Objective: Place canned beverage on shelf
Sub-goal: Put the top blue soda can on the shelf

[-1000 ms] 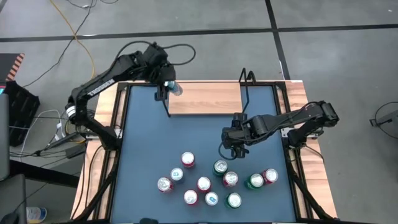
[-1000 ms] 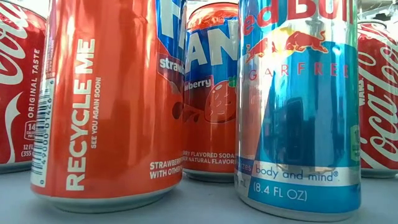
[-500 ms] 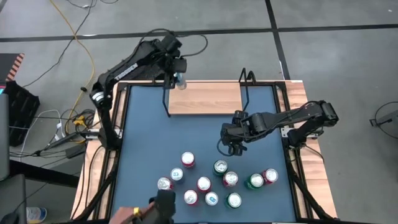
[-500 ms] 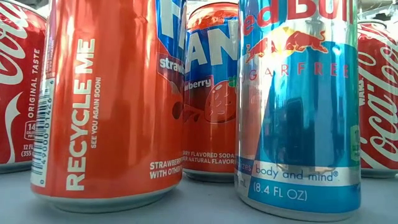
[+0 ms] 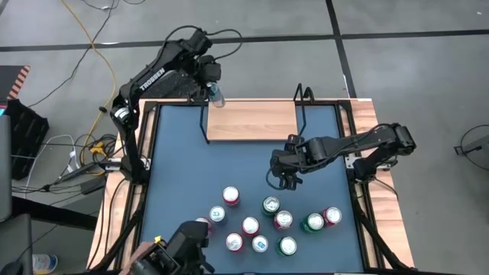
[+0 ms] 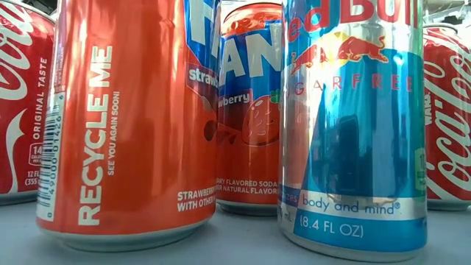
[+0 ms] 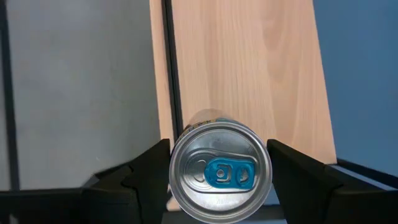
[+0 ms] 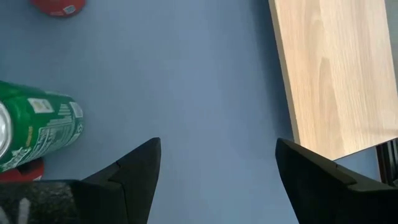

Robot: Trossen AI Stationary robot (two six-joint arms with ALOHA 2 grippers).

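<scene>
My left gripper (image 5: 213, 92) hangs over the far left corner of the shelf (image 5: 252, 121), a light-wood board with black wire frames at both ends. It is shut on a silver can with a blue tab (image 7: 219, 173). The wrist view shows the board (image 7: 249, 68) under the can. My right gripper (image 5: 281, 179) stands open above the blue table, between the shelf and a cluster of several cans (image 5: 260, 221) standing near the front edge. Nothing is between its fingers (image 8: 214, 180). My left gripper pinches the can between its two fingers (image 7: 152, 167), one on each side of the can's wall just below the top rim (image 7: 176, 169). The fingers slant down from the far left. The can hangs clear above the shelf with its top toward the wrist.
The low view is filled by an orange Fanta can (image 6: 132, 118), a Red Bull can (image 6: 353, 118) and Coca-Cola cans. A green can (image 8: 37, 127) lies close to my right gripper. A person's hand with a dark object (image 5: 179, 248) reaches in at the near edge.
My left gripper has carried the can toward the table's far edge, and the arm has swung round behind the shelf's left end. The can stays in the hold. A person's hand with a dark object has come in at the near edge.
</scene>
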